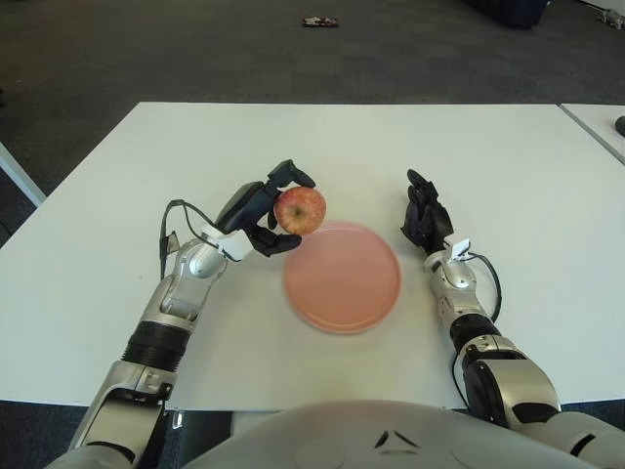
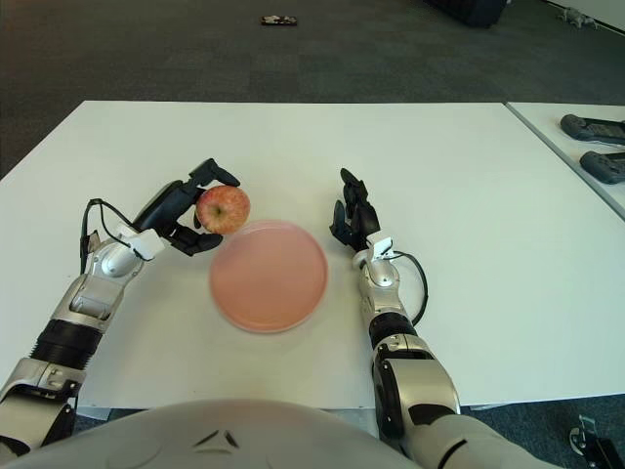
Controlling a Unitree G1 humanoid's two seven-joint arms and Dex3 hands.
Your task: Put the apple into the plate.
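Left eye view shows a round red and yellow apple (image 1: pixel 300 209) held in the air in our left hand (image 1: pixel 260 210), just at the far left edge of a flat, round, pale pink plate (image 1: pixel 342 277). Our black fingers (image 1: pixel 291 175) wrap the fruit from the left: one curls over its top and others cup it from below, so the hand is closed around the apple. The apple's right side is bare and faces the plate. It is not yet on the plate; it seems to sit above the rim rather than over the middle.

The plate lies on a white table (image 1: pixel 508 147), near the table's front edge and between our two arms. Our right hand (image 1: pixel 425 216) shows just to the right of the plate with its fingers together and pointing away from us, holding nothing.

We judge the step in hand to be carrying the apple over the plate and setting it down. To do it well, we should move the left hand further right and a little nearer until the apple hangs over the plate's centre, then lower it until it touches before opening the fingers. Released at the rim or from a height, the round apple could roll off onto the table.
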